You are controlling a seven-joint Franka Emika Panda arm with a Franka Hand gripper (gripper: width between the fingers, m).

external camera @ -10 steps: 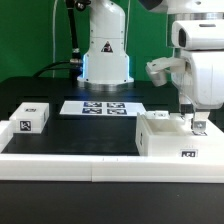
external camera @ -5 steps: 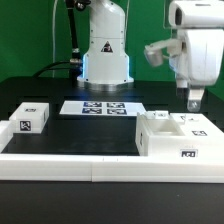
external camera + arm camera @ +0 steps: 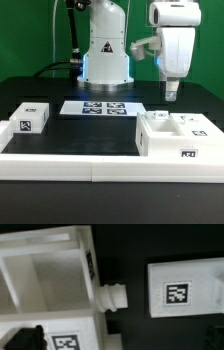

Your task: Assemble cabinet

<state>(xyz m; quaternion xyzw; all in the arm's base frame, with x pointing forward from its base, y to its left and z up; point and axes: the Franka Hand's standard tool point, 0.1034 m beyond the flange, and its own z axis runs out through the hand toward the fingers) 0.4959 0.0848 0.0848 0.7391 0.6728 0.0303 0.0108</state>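
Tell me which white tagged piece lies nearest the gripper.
The large white box-shaped cabinet body at the exterior view's right, just below the gripper; the small white tagged block sits far left.

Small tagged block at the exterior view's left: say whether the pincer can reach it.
Probably yes: the pincer hangs above the cabinet, the block stands uncovered, and only the flat marker board lies between.
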